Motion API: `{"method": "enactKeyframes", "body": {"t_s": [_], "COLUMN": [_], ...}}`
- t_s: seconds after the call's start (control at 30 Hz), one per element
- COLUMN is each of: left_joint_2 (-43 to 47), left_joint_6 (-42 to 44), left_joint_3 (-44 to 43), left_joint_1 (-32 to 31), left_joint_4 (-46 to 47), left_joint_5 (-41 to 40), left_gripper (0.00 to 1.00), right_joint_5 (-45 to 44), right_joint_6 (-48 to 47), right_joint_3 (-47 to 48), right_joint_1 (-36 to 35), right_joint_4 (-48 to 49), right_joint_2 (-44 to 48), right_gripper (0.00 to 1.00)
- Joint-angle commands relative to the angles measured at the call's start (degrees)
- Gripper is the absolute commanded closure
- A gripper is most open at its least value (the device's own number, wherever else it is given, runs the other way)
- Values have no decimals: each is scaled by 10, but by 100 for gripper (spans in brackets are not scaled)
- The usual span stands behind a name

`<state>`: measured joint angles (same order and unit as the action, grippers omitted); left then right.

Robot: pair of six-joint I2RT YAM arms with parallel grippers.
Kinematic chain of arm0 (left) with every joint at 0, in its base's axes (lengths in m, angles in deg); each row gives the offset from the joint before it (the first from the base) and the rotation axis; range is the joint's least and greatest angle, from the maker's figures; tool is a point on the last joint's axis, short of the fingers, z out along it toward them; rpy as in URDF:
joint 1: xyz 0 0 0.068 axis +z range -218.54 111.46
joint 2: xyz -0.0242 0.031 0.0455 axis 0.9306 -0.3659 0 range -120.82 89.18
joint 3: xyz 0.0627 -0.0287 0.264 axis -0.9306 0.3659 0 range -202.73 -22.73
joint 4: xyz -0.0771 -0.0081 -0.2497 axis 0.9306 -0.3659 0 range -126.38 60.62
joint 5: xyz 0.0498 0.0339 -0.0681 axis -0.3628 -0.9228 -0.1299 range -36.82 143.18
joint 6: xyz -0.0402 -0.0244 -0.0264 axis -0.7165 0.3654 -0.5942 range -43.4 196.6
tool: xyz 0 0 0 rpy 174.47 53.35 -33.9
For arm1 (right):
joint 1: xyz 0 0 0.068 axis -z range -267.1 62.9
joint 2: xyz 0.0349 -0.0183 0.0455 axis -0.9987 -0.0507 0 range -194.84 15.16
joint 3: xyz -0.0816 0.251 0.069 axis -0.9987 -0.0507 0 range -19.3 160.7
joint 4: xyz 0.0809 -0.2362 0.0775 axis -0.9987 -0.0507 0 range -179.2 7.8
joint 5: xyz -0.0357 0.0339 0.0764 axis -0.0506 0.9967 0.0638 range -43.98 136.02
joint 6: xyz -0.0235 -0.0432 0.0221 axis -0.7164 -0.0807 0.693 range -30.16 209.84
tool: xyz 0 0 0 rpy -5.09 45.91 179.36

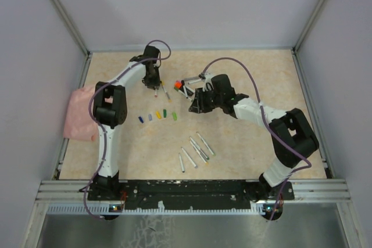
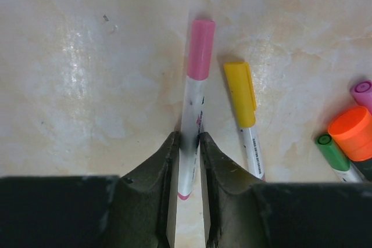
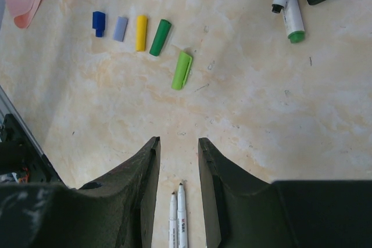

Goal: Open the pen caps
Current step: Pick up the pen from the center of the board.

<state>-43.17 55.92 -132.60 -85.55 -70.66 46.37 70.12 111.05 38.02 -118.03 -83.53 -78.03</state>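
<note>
My left gripper (image 2: 188, 136) is shut on the white barrel of a pen whose pink cap (image 2: 200, 49) points away from me and is still on. A yellow-capped pen (image 2: 241, 94) lies just to its right. In the top view the left gripper (image 1: 156, 85) hangs at the far left-centre of the table. Several removed pen caps lie in a row: blue (image 3: 99, 23), lavender (image 3: 120, 28), yellow (image 3: 141, 32), dark green (image 3: 160, 37) and light green (image 3: 182, 70). My right gripper (image 3: 178, 140) is open above the table with nothing between its fingers. Two uncapped pens (image 3: 177, 219) lie on the table beneath it.
A pink cloth (image 1: 81, 111) lies at the table's left edge. More capped pens, green (image 2: 332, 150), orange (image 2: 351, 133) and purple (image 2: 363, 92), sit in a pile to the right of the left gripper. Several uncapped pens (image 1: 195, 150) lie near the front centre.
</note>
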Motion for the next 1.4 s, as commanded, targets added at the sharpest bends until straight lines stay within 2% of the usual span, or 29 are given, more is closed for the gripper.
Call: {"method": "enactKeyframes", "body": {"t_s": [0.0,0.17,0.37,0.4,0.5,0.67,0.8,0.93,1.07,1.13,1.23,1.37], "left_joint_2": [10,40,69,72,85,150,226,321,392,421,457,484], "left_joint_6": [34,89,125,126,125,124,124,114,83,48,-24,-143], "left_joint_3": [25,69,123,127,131,153,193,258,324,358,417,500], "left_joint_1": [-2,0,8,9,13,17,25,32,33,33,33,32], "left_joint_4": [-24,-16,16,18,23,53,95,176,284,343,460,661], "left_joint_5": [-51,-84,-44,-42,-36,-8,95,225,349,414,512,589], "left_gripper": [75,73,73,75,99,100,100,100,100,100,100,100], "right_joint_5": [3,6,20,24,38,78,90,64,11,-9,-9,-32], "right_joint_6": [2,2,9,10,18,62,101,124,155,160,166,208], "right_joint_3": [-3,-7,-11,-13,-20,-62,-83,-93,-135,-136,-116,-98], "right_joint_1": [4,4,4,4,4,4,4,4,4,4,4,3], "right_joint_4": [28,28,39,43,69,183,281,336,450,467,450,453], "right_joint_2": [9,15,26,30,44,105,156,193,228,233,227,212], "right_gripper": [67,67,67,67,67,67,67,66,47,44,43,43]}}
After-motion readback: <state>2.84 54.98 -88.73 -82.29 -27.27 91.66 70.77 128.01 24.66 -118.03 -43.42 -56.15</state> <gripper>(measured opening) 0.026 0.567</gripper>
